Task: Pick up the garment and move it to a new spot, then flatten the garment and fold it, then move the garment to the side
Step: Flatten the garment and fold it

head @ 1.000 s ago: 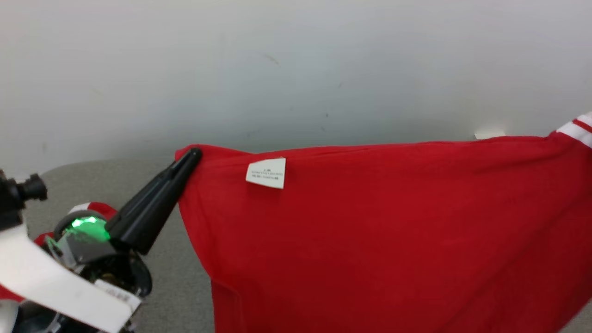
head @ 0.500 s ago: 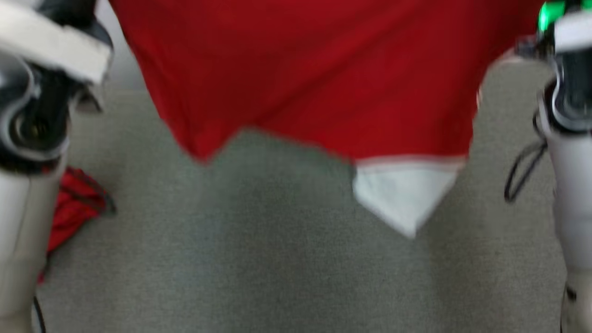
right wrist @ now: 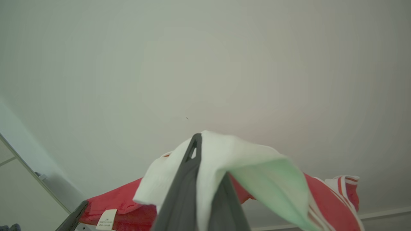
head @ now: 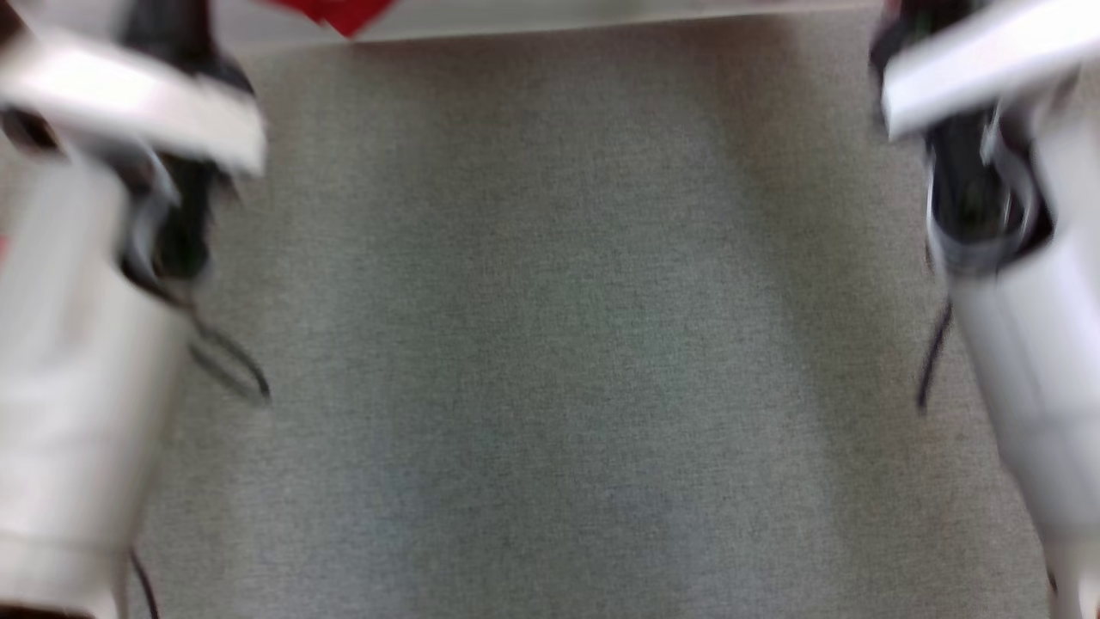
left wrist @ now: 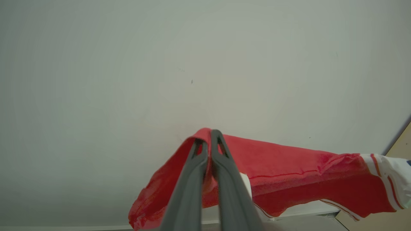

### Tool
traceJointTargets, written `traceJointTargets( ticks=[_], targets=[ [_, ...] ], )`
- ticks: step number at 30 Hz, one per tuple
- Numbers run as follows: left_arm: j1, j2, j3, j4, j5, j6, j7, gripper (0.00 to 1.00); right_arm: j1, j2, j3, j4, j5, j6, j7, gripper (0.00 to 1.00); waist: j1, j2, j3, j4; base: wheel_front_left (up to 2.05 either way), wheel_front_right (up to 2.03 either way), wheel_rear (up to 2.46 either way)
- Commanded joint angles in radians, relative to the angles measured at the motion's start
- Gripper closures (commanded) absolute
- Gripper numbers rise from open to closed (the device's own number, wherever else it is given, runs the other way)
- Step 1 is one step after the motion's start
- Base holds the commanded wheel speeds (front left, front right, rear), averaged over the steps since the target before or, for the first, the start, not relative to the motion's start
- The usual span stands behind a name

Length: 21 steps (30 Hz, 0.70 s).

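The garment (left wrist: 289, 173) is a red shirt with white, red-striped trim, held up in the air and stretched between both arms in front of a pale wall. My left gripper (left wrist: 208, 134) is shut on a red edge of it. My right gripper (right wrist: 202, 144) is shut on a white part of the garment (right wrist: 224, 160), which drapes over one finger. In the right wrist view the left gripper's dark fingers (right wrist: 72, 218) hold the far red corner beside a white label (right wrist: 107, 219). In the blurred head view a red tip of the garment (head: 335, 13) hangs at the top edge between my two pale forearms (head: 77, 344).
A grey cloth-covered table lies below between the arms. A plain white wall (left wrist: 192, 64) stands behind the garment. A beige panel (left wrist: 401, 147) is at the right of the left wrist view, and a pale cupboard side (right wrist: 19, 192) at the left of the right wrist view.
The head camera has swung down from the wall to the table, so the garment has slid from the middle of the picture to its top edge. Both grippers stay shut.
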Motion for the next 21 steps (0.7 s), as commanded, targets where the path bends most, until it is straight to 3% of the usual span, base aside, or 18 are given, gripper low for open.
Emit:
traceJointTargets(
  ticks=[1, 7, 14, 18, 21],
  targets=[
    [0.051, 0.001, -0.010, 0.009, 0.005, -0.005, -0.010, 1.00, 0.063, -0.029, 0.015, -0.015, -0.010, 0.001, 0.000, 1.00, -0.0003, 0.0000, -0.018, 0.005, 0.00, 0.00, 0.00],
    [0.374, -0.008, -0.085, -0.039, 0.022, -0.011, -0.024, 1.00, 0.460, -0.142, 0.044, -0.089, 0.029, 0.001, 0.054, 1.00, -0.0003, 0.0000, -0.107, 0.021, 0.00, 0.00, 0.00],
    [0.755, 0.010, -0.055, -0.186, 0.049, -0.011, -0.024, 1.00, 0.880, -0.273, 0.061, -0.252, 0.048, 0.001, 0.148, 1.00, -0.0003, 0.0000, -0.211, 0.025, 0.00, 0.00, 0.00],
    [0.941, 0.042, -0.085, -0.283, 0.068, 0.018, -0.008, 1.00, 1.072, -0.342, 0.033, -0.344, 0.037, 0.001, 0.212, 1.00, -0.0003, 0.0000, -0.255, 0.028, 0.00, 0.00, 0.00],
    [1.061, 0.083, -0.129, -0.386, 0.069, 0.053, 0.075, 1.00, 1.209, -0.382, -0.018, -0.439, 0.040, 0.001, 0.276, 1.00, -0.0003, 0.0000, -0.259, 0.035, 0.00, 0.00, 0.00]
  ],
)
